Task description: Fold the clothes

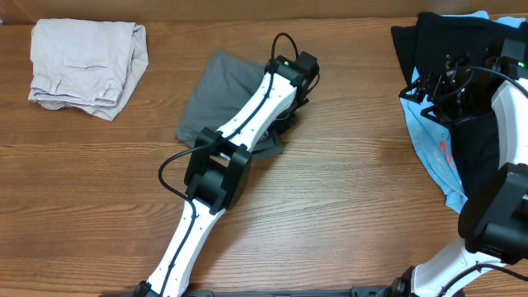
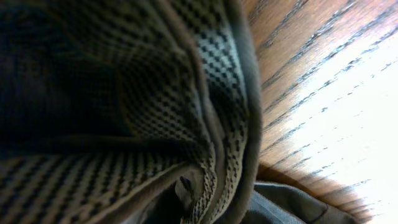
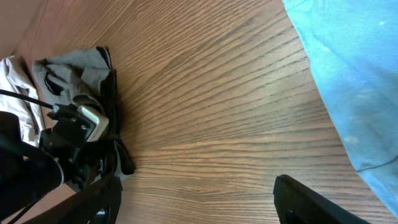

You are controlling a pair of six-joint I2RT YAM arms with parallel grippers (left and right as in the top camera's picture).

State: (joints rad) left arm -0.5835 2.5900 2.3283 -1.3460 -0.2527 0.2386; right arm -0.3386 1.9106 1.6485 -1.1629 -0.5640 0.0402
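Grey shorts (image 1: 216, 92): lying folded at mid-table (image 1: 346, 198), right edge hidden under the left arm; woven cloth fills the left wrist view.
Left gripper (image 1: 287, 115): down on the right edge of the shorts; fingers buried in fabric, so impossible to say whether clamped or parted.
Right gripper (image 1: 426, 86): hanging over the heap at the right edge, fingers spread wide, nothing between them.
Beige garment (image 1: 87, 58): at the far left corner, well apart, gathered into a loose stack; looks folded already, though not crisply.
Black garment (image 1: 458, 49) and light-blue garment (image 1: 431, 144): heaped together on the right, unfolded.
Done so far: at most one piece, by the look of it.
In hand: a fold of the shorts, edges not yet squared.
Left to do: finishing the shorts, then the black and the light-blue pieces.
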